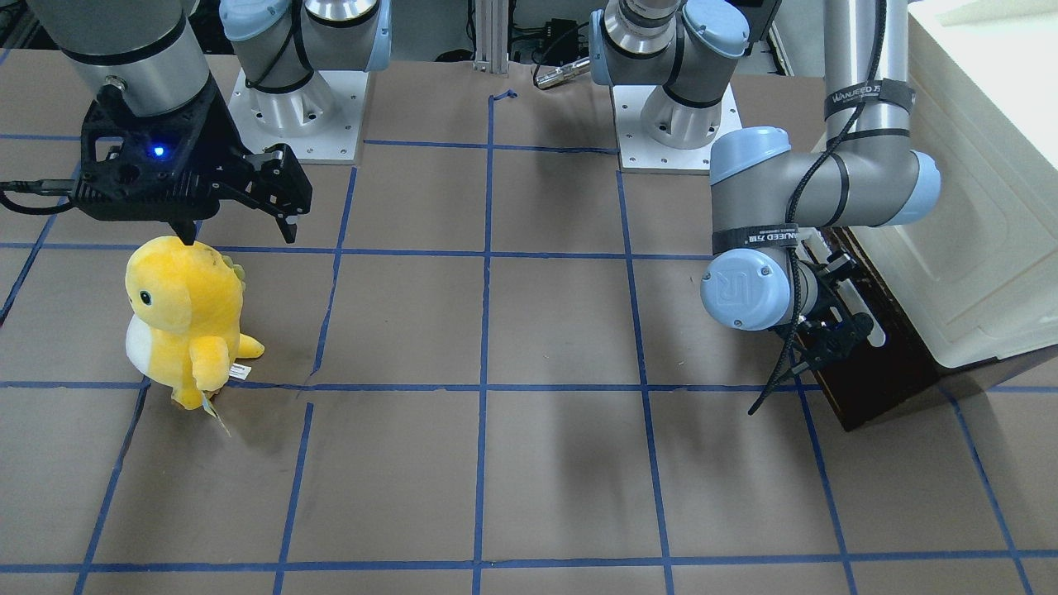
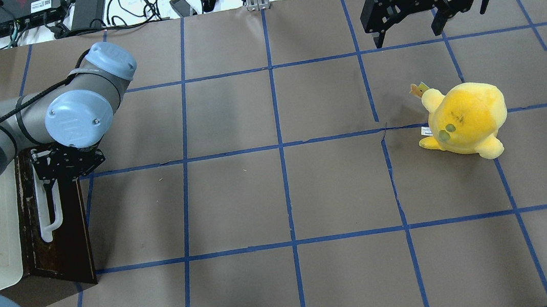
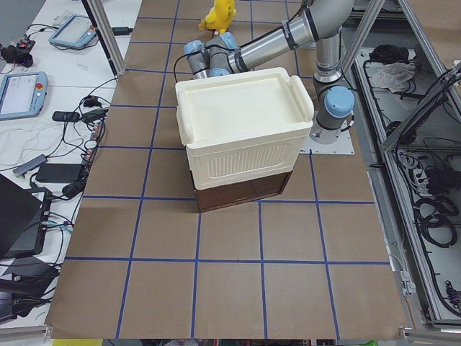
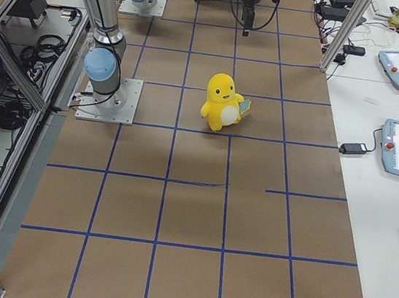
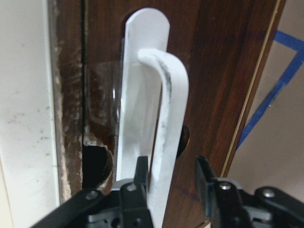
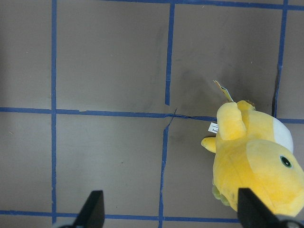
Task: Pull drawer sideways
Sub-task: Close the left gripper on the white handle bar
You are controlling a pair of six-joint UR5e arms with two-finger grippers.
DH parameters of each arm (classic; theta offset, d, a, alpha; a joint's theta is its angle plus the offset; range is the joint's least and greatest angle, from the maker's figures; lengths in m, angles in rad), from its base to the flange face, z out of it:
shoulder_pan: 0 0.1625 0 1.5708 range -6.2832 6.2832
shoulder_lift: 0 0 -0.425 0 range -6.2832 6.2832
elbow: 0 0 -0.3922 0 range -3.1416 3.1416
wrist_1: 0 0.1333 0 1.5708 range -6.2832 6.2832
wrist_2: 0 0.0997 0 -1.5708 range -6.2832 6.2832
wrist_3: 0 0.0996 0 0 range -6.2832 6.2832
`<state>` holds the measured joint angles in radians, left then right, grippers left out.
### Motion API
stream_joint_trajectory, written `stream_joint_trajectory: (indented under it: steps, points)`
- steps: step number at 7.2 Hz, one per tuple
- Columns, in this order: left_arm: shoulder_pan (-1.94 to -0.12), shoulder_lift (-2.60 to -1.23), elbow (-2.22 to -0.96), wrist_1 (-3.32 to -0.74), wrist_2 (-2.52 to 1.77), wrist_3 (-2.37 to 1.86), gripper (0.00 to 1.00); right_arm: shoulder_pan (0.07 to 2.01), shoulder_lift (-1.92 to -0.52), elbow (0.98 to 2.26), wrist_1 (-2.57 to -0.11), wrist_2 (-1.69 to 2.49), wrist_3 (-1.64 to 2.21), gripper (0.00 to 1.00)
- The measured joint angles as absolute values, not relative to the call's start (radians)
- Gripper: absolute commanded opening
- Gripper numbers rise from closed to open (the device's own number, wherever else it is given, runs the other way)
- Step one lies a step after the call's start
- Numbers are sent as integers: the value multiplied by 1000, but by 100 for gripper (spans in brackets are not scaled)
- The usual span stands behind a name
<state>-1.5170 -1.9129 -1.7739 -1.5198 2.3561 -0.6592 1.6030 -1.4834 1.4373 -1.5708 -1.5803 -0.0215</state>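
Now: left claw (image 5: 166,178) at the drawer (image 2: 64,234), counter's 9 o'clock edge, fingers apart astride the white bar handle (image 5: 164,118), not clamped; bar runs 12-to-6. Right claw (image 2: 410,17) open, well apart.

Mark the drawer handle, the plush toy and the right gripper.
drawer handle (image 5: 164,118), left wrist view, on the bar's curved top.
plush toy (image 1: 178,306), front-facing view, body.
right gripper (image 2: 411,34), overhead view, between fingertips.

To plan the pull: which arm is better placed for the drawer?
Left. Its end effector straddles the long white bar handle of the dark brown wooden drawer; the right end effector hangs open, far across the table.
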Motion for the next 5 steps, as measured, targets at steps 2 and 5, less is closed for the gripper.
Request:
stream_joint_trajectory:
  steps: [2,5]
  points:
    - [-1518,-1910,-1775,-1521,2354,-659,0,1603,-1483,1437,-1571,-1581,-21,100]
    - [-1519,-1908,-1774,-1522,2348,-662,0,1603,-1483,1437,-1571,-1581,-22,100]
